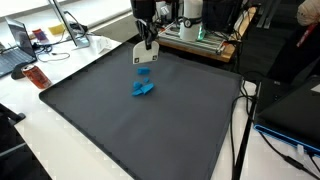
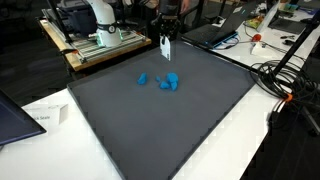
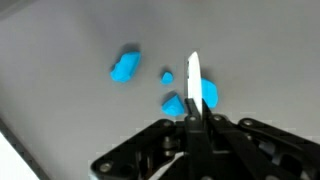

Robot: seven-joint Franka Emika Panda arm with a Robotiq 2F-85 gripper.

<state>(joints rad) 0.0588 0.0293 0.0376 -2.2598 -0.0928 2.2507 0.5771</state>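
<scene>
My gripper point(image 3: 193, 112) is shut on a thin white flat piece point(image 3: 194, 78), which sticks out past the fingertips and shows edge-on in the wrist view. In both exterior views the gripper point(image 1: 147, 40) point(image 2: 166, 36) hangs above the far part of a dark grey mat point(image 1: 120, 130) with the white piece point(image 1: 146, 53) point(image 2: 166, 48) pointing down, clear of the mat. Below and just ahead lie several blue lumps point(image 3: 125, 67) point(image 1: 143, 88) point(image 2: 168, 82), one of them small point(image 3: 167, 76). The white piece hides part of the nearest lump point(image 3: 208, 93).
The mat point(image 2: 150, 130) lies on a white table point(image 1: 40, 150). Behind it stand a rack with equipment point(image 1: 195, 35), a laptop point(image 1: 15, 50) and cables point(image 2: 285, 85). A sheet of paper point(image 2: 45, 117) lies beside the mat.
</scene>
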